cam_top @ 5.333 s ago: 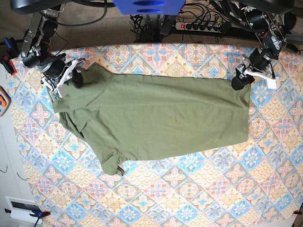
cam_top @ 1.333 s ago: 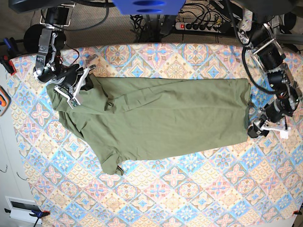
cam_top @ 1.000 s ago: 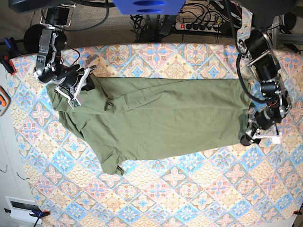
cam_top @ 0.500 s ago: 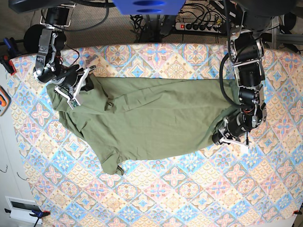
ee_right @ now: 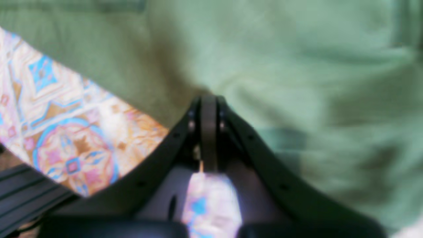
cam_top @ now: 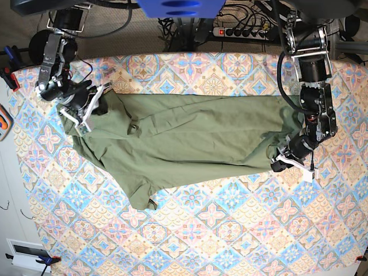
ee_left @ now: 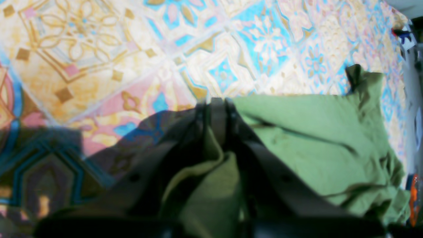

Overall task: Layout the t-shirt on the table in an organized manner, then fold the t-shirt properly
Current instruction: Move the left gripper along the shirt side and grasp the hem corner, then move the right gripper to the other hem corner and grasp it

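Patterned table (cam_top: 213,241) – t-shirt (cam_top: 184,141) spread across, left fingers (cam_top: 280,164) clamped on hem corner, right fingers (cam_top: 87,112) closed above shoulder.

Black power strip (cam_top: 244,31) (red switch) beyond the far edge

The left arm reaches down along the worktop's (cam_top: 230,230) right side in the base view, its gripper (cam_top: 280,163) low with jaws pinched on the shirt's (cam_top: 190,141) hem. The right arm hangs over the far left corner, its gripper (cam_top: 92,100) with jaws pressed together, hovering above the shirt by the shoulder.
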